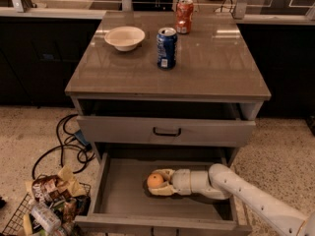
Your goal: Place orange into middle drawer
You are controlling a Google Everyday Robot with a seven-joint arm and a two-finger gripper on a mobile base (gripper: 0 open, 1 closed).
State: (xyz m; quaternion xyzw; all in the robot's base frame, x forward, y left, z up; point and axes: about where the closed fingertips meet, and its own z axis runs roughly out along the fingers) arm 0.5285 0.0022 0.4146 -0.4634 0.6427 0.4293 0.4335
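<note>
The orange (155, 181) lies low inside the open middle drawer (120, 193), near the middle of its grey floor. My gripper (152, 182) reaches into the drawer from the right on a white arm. Its two cream fingers (162, 173) close around the orange from the far and near sides. I cannot tell whether the orange rests on the floor or hangs just above it.
The drawer above (166, 131), with a black handle, is slightly open. On the cabinet top stand a white bowl (124, 37), a blue can (166, 48) and a red-orange can (184, 15). A wire basket of rubbish (47, 208) and black cables (64, 146) lie on the floor at left.
</note>
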